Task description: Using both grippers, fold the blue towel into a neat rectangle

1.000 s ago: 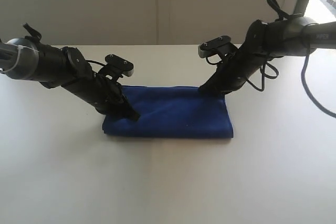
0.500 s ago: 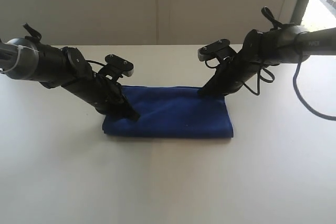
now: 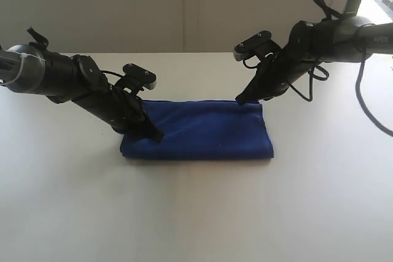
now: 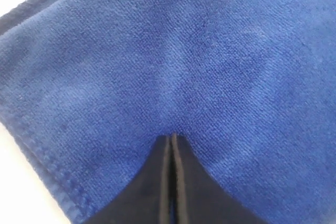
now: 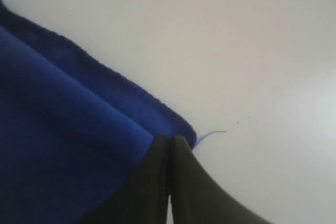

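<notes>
Blue terry: the blue towel (image 3: 202, 133) lies folded into a flat, roughly rectangular stack near the middle of the white table (image 3: 196, 213), with its long side running across the exterior view.
Towel edges: a stitched hem (image 4: 42, 153) runs along the border seen in the left wrist view. The right wrist view shows one layer lying over another at a corner.
Left gripper: the left gripper (image 3: 156, 135) has its two fingers nearly closed with a small gap. Its tip is set down on the towel's top surface near the left end, and no cloth shows between the fingers.
Right gripper: the right gripper (image 3: 241, 100) is fully closed. Its tip touches the towel's right corner on the edge farther from the exterior camera. Whether any cloth is pinched there cannot be told.
Loose thread: a thin thread (image 5: 210, 134) sticks out from that corner onto the bare table, just beside the right gripper's tip.
Arms: both black arms slope down to the towel from opposite sides, with cables looping near the wrists.
Backdrop: a pale wall (image 3: 123, 4) stands behind the table.
</notes>
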Tool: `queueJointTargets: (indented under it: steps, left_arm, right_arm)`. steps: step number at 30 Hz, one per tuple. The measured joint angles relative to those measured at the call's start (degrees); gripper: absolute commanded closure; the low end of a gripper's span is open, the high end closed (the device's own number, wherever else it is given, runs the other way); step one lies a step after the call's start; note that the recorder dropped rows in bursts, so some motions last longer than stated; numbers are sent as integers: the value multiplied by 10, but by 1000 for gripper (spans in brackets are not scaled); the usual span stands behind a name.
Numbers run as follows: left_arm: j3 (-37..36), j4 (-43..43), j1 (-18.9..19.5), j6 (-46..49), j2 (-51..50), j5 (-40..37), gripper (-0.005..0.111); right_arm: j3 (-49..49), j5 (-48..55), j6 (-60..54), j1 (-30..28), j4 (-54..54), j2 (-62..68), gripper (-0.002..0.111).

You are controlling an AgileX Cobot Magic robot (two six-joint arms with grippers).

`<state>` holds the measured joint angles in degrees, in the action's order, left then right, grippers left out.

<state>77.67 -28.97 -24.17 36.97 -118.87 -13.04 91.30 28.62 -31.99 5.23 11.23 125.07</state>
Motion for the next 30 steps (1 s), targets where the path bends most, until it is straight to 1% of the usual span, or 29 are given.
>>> queueJointTargets:
  steps: [4,8,16,30]
  left_arm:
    - [0,0,0,0,0,0,107]
    - [0,0,0,0,0,-1,107]
    - [0,0,0,0,0,-1,107]
    - [0,0,0,0,0,-2,107]
  right_arm:
    - [0,41,-6,0,8,0,108]
    - [0,42,-7,0,8,15,108]
    - [0,-4,-7,0,7,26,108]
    - [0,-15,-7,0,-8,26,108]
